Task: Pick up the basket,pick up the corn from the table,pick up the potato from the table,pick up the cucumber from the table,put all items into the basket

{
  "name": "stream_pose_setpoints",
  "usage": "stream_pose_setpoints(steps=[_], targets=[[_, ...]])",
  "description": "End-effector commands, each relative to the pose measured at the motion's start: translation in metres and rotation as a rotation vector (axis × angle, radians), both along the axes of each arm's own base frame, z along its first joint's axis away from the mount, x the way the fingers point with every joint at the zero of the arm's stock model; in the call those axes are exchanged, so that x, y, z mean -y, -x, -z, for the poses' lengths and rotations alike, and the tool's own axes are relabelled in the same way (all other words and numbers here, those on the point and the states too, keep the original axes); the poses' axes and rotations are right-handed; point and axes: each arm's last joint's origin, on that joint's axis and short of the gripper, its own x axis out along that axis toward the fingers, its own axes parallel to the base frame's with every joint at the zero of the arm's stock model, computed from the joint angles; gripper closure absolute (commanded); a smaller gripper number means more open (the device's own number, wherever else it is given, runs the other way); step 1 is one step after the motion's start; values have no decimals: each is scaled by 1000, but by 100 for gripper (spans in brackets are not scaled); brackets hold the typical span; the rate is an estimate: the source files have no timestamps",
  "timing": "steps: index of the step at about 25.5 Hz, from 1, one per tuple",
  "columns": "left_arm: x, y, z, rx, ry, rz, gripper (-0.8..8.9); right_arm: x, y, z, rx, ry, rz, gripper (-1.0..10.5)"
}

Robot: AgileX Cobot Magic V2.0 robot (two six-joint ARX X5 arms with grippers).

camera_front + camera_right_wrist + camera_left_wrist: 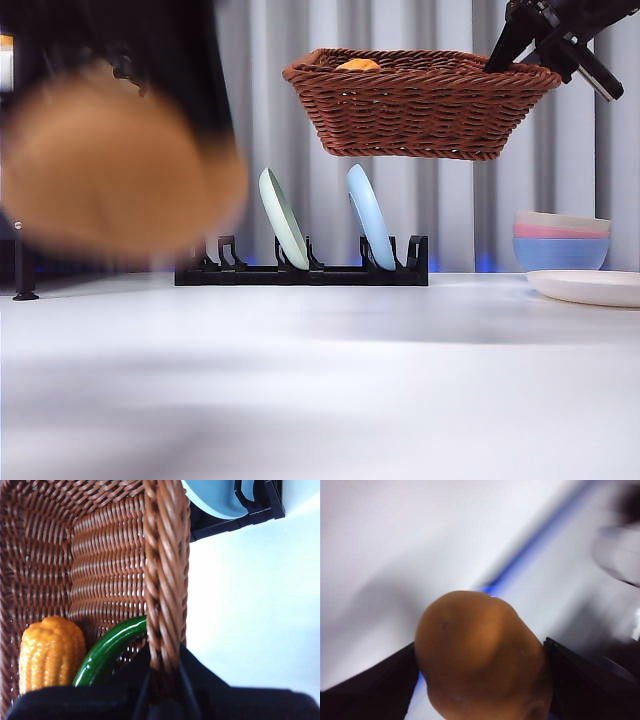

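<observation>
The reddish-brown wicker basket (420, 102) hangs in the air above the table (320, 370). My right gripper (530, 45) is shut on its braided rim (165, 595) at the basket's right end. Inside lie the orange-yellow corn (50, 652) and the dark green cucumber (107, 650), side by side; in the front view only the corn's top (358, 65) peeks over the rim. The tan-brown potato (480, 657) sits between the two black jaws of my left gripper (480, 680), shut on it. That potato (115, 170) is a big blurred shape lifted at the left of the front view.
A black dish rack (300, 270) with a pale green plate (282, 218) and a light blue plate (370, 215) stands at the back under the basket. Stacked bowls (562, 240) and a white plate (590, 287) sit at the right.
</observation>
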Motion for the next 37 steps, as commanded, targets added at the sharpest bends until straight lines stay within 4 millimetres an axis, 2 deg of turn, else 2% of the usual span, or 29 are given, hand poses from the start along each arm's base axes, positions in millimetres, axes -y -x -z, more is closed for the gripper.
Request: stream_pose_setpoints(steps=[1,6,9,13,16,22,27,33,37], targets=[[-12,14,-40,148,172,75,821,-1,0,-8,37,-11,-5,959],[-22,20,-116,465,429,-100,821,-3,1,-8,36,-11,-13,959],[-21,14,-149,647,510,-202,821,-7,2,-7,30,-10,-26,959],[-12,-2,-174,799,517,-338,821,-14,5,-4,4,10,-58,959],[1,-19,-180,871,439,-412,821,-22,9,-1,-19,31,-93,959],[41,-67,-174,953,232,-427,821,-39,16,1,-43,42,-155,958],[76,-108,-147,924,19,-389,821,-51,21,1,-45,44,-200,959],[92,-141,-105,839,-131,-354,821,-58,24,2,-51,46,-223,958],[91,-148,-96,833,-192,-375,793,-59,25,2,-56,47,-228,958]])
